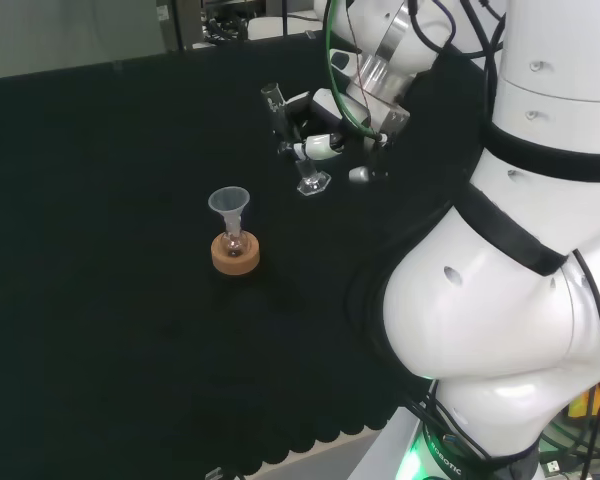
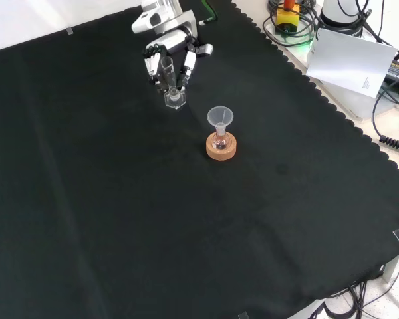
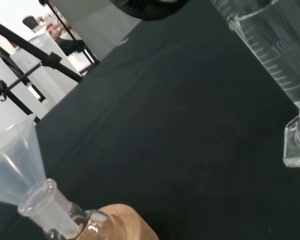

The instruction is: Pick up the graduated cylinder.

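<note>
1. Graduated cylinder (image 2: 171,83) is held tilted above the black cloth (image 2: 120,199), its base down.
2. The hand (image 2: 167,56) has fingers curled around its tube.
3. Risk: tilting while lifting could knock the nearby funnel (image 2: 220,118).

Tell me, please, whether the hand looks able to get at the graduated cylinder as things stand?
Probably yes. The hand is already at the graduated cylinder, with fingers on either side of its tube. The funnel on the cork ring stands apart, out of the way.
</note>
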You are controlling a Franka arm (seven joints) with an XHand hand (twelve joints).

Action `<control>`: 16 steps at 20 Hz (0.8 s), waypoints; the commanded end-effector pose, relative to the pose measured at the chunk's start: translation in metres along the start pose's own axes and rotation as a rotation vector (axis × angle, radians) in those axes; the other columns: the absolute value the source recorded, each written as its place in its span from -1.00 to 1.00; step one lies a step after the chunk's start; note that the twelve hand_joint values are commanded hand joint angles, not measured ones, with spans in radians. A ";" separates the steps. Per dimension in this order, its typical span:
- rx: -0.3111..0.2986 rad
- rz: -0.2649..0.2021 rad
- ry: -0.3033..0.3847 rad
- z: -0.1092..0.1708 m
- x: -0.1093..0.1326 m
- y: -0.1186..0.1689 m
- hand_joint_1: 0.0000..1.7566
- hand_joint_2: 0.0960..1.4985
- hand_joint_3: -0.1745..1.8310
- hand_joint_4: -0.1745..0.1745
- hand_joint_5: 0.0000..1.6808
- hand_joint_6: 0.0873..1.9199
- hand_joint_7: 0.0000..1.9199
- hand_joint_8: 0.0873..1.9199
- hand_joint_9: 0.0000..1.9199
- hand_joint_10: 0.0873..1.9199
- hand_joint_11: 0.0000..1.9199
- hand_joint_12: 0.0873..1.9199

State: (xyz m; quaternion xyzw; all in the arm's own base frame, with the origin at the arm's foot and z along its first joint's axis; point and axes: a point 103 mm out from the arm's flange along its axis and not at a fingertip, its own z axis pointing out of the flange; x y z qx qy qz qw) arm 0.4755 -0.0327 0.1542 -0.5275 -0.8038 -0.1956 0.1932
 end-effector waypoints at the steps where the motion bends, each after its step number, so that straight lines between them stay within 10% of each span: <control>1: 0.081 0.004 -0.105 -0.019 0.018 -0.022 0.45 0.38 -0.83 -1.00 0.28 -0.19 0.16 -0.20 0.64 -1.00 0.45 -0.31; 16: 0.262 0.005 -0.260 -0.019 0.070 -0.073 0.46 0.37 -0.83 -1.00 0.30 -0.22 0.18 -0.24 0.66 -1.00 0.46 -0.33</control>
